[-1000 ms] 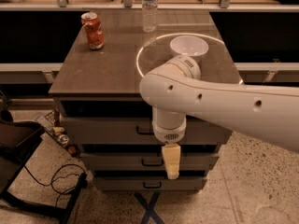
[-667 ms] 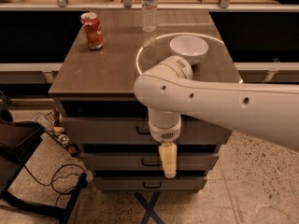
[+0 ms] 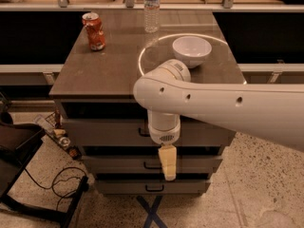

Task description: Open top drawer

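The top drawer point(image 3: 104, 131) is the uppermost of three grey-taupe drawers under the cabinet's brown top point(image 3: 109, 65). Its front stands closed. Its small black pull point(image 3: 143, 133) shows just left of my wrist and is partly hidden by it. My white arm reaches in from the right, across the cabinet's front edge. My gripper point(image 3: 167, 164) hangs straight down in front of the drawers. Its pale yellow tip is level with the middle drawer point(image 3: 114, 164), below the top drawer's pull.
A red soda can point(image 3: 94, 31), a clear water bottle point(image 3: 151, 7) and a white bowl point(image 3: 192, 50) stand on the cabinet top. The bottom drawer point(image 3: 123, 186) has the same black pull. A dark chair point(image 3: 19, 151) and cables point(image 3: 61, 182) sit on the floor to the left.
My arm and gripper have shifted slightly to the left in front of the drawers. The drawers have not moved.
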Controlling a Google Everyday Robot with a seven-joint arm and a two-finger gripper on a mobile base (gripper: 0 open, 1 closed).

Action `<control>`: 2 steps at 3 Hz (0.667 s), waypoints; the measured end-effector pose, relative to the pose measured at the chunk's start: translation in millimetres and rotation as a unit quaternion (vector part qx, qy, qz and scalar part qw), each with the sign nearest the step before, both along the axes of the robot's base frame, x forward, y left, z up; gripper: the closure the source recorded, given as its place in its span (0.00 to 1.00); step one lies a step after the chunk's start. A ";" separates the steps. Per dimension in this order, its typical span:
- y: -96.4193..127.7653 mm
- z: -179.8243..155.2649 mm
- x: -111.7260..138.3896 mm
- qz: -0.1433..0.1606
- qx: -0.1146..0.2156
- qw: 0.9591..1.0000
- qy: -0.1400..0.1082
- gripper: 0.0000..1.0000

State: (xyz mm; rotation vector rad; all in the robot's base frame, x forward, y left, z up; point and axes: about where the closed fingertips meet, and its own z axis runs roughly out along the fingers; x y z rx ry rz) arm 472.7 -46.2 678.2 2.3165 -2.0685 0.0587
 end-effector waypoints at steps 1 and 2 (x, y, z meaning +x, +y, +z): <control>0.0 0.0 0.0 0.000 0.000 1.000 0.000 0.00; 0.0 0.3 0.0 0.000 0.000 1.000 0.000 0.00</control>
